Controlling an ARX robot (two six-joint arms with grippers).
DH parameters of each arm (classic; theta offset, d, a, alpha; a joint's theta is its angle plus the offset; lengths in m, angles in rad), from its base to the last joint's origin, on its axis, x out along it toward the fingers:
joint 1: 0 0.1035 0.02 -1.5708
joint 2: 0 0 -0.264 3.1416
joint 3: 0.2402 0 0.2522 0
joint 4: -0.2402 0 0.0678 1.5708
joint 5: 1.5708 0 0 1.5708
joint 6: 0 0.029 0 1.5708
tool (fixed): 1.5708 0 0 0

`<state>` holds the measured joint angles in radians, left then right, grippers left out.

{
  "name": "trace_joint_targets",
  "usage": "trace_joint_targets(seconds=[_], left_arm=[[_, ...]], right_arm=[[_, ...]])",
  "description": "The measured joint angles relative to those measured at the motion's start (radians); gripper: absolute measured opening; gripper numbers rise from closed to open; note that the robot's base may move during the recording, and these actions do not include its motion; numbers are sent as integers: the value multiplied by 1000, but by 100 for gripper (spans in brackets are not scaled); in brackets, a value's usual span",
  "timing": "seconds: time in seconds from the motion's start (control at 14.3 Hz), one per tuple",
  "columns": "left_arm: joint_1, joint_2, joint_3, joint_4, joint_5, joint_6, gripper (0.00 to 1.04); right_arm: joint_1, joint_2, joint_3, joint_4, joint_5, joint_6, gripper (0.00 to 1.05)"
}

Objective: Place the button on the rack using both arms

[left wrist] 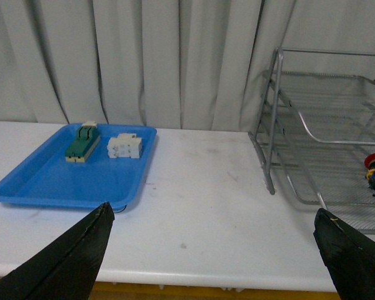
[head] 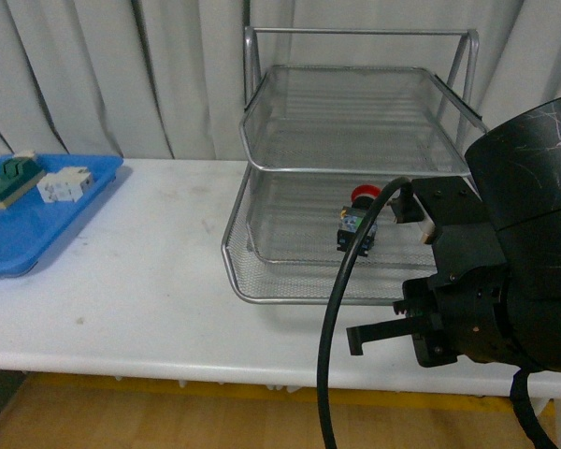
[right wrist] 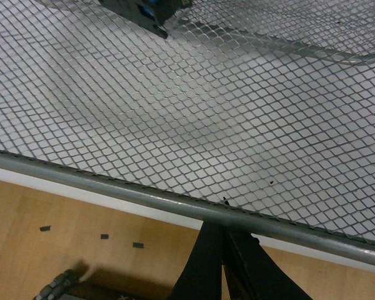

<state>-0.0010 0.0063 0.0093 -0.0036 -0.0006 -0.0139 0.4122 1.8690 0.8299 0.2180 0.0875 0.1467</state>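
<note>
— Red cap, silver collar, black body: where does the button (head: 357,223) lie?

— In the lowest tier of the wire-mesh rack (head: 262,150), near the middle of its width, resting on the mesh and apart from both of my tools. By my reading the button is in place, but its tier still stands pulled out and has to be pushed in.

— And your tools?

— My right tool (right wrist: 224,265) has its fingers pressed together with nothing between them, poised just outside the rack's front rail. My left tool (left wrist: 212,250) is spread wide and empty, over bare white bench (head: 150,281) between rack and tray.

— What does the next move call for?

— Pushing the lower tier's front rail inward with the closed right tool, sliding the tier back into the rack.

— Anything else in containers?

— The blue tray (left wrist: 44,187), well apart to the left, carries a green-and-cream block (left wrist: 82,143) and a white block (left wrist: 125,145) side by side. The rack's upper tier appears to be empty.
</note>
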Motion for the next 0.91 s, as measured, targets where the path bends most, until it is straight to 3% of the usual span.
trace_joint_targets(seconds=[0.28,0.91], left_arm=[[0,0,0,0,0,0,98],[0,0,0,0,0,0,98]], right_arm=[[-60,72,138,-38,6,-54,2],[-86,144,208,-60,-3,-74,2]])
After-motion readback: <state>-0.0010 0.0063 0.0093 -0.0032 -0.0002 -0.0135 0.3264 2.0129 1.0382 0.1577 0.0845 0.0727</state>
